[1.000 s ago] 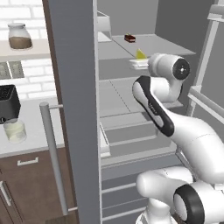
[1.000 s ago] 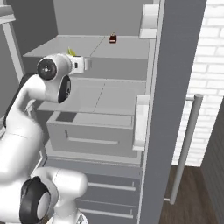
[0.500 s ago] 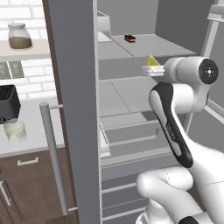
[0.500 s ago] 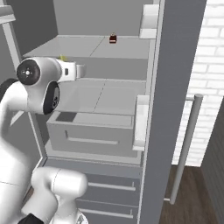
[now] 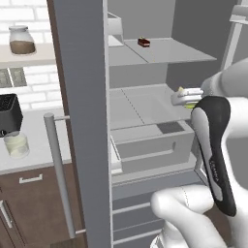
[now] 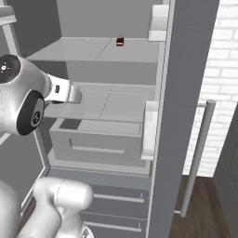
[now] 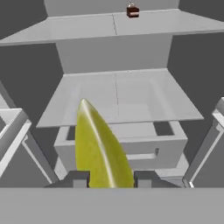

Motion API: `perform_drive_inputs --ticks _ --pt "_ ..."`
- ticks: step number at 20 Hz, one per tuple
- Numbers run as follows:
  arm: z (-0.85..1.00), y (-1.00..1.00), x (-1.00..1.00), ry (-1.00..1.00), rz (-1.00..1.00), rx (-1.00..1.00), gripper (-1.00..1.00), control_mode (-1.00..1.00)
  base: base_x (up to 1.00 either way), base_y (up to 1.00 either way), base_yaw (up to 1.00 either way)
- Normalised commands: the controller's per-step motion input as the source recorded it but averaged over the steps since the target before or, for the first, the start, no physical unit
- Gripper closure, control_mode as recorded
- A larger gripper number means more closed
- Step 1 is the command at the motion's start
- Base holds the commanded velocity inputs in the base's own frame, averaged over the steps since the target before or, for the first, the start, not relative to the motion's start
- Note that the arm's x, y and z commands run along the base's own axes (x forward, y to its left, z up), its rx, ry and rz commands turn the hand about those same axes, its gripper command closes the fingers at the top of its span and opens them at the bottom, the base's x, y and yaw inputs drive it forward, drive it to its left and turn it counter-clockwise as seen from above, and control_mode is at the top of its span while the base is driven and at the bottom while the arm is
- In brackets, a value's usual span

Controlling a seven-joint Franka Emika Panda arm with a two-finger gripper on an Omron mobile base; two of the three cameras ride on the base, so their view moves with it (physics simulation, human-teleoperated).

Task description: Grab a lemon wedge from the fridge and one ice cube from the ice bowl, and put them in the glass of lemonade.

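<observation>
Hand view, bottom centre: your gripper [image 7: 111, 178] pinches the bright yellow lemon wedge [image 7: 99, 148]; a jolt could slip it free.

My two base cameras look forward and down into the open fridge [image 5: 145, 140] from behind left and right, sharing its shelves. My hand camera looks along the fingers [image 7: 78, 178], close, at those shelves beyond.
</observation>
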Motion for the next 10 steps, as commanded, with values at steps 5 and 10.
perform_drive_inputs --ticks 5,10 --pt "-0.24 -0.01 -0.69 0.11 0.00 0.00 1.00 -1.00 0.00 0.00 0.00" --pt "-0.18 0.00 -0.47 0.12 0.00 0.00 1.00 1.00 -0.17 0.00 0.00"
